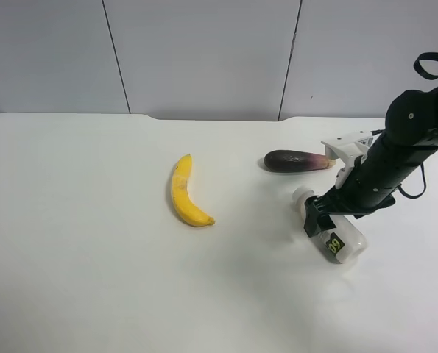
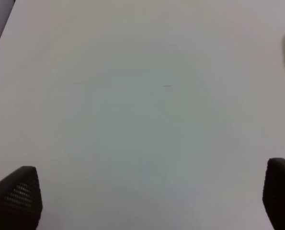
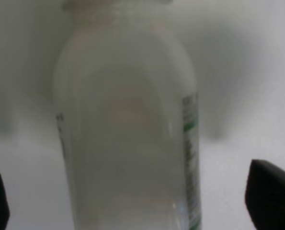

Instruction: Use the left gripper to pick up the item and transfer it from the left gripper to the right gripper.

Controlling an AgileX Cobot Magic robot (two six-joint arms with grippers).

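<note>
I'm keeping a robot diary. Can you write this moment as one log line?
right gripper: open, straddling the bottle lying on the table | left gripper: open, empty | banana, eggplant: untouched

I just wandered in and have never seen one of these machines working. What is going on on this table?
A black robot arm's right gripper sits over a small white bottle lying on the white table; its fingers stand apart on either side of the bottle, so it is not squeezing it. The left gripper is open over bare table. A banana and an eggplant lie untouched nearby.
</note>
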